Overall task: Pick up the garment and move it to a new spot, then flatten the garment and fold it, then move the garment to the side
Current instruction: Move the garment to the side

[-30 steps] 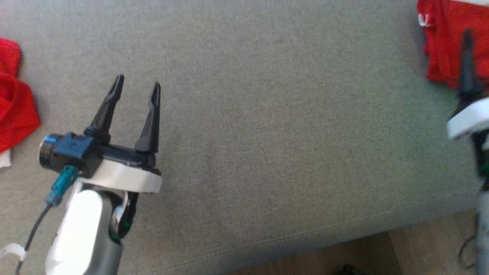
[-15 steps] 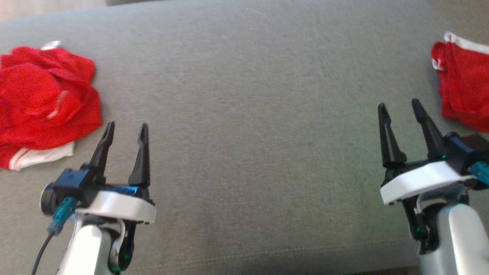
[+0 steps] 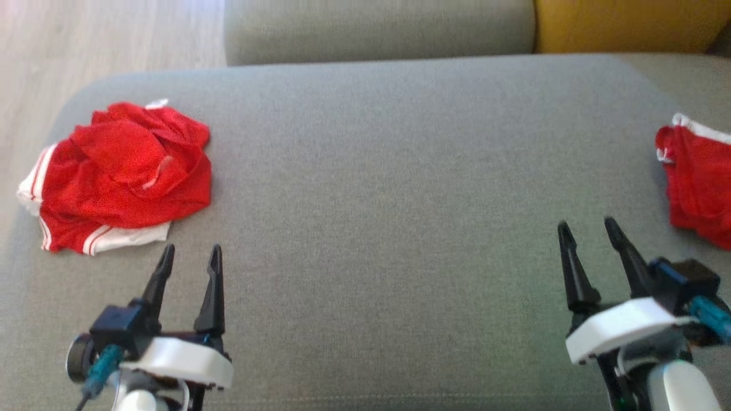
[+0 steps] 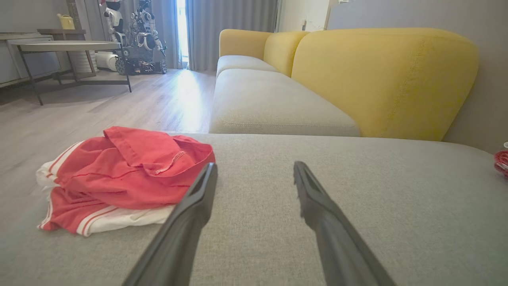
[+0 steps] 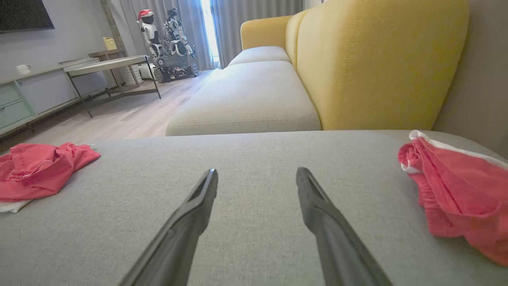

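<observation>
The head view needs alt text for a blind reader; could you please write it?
A grey sofa cushion with a crumpled red garment at its left end and a second red garment at the right edge. Below, the left hand and right hand stand open.

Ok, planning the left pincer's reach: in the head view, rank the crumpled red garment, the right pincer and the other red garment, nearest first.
From the left pincer:
1. Crumpled red garment, just ahead-left.
2. Right pincer, lower right.
3. Other red garment, far right edge.
</observation>
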Tool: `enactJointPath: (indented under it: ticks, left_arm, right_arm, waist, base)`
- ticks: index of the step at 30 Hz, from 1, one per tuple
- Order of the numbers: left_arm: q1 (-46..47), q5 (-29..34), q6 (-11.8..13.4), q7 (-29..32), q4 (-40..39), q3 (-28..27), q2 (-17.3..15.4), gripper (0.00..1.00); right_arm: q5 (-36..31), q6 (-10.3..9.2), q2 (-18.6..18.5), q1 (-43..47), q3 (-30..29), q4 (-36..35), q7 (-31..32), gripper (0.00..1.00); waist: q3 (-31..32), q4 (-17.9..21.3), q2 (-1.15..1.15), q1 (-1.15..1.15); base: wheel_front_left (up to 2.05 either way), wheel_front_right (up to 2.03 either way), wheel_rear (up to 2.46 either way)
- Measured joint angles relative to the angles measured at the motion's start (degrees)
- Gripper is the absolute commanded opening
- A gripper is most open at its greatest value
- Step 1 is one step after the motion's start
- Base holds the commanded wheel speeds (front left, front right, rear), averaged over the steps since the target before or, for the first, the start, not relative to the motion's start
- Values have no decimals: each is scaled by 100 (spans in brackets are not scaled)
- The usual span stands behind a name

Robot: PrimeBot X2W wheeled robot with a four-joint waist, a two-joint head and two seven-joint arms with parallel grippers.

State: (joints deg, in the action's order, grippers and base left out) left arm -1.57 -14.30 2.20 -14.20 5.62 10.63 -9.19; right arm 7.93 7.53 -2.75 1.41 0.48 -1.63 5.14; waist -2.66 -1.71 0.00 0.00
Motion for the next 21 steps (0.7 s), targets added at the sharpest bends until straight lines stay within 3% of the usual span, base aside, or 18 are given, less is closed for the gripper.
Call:
enactJointPath:
  ticks: [21]
  left_arm:
    - [-318, -1, 91, 201, -136, 176, -103, 100]
  right_arm:
    - [65, 0, 9, 552, 16, -243, 143, 100]
  waist:
    - [424, 127, 0, 0]
  base:
    - [0, 0, 0]
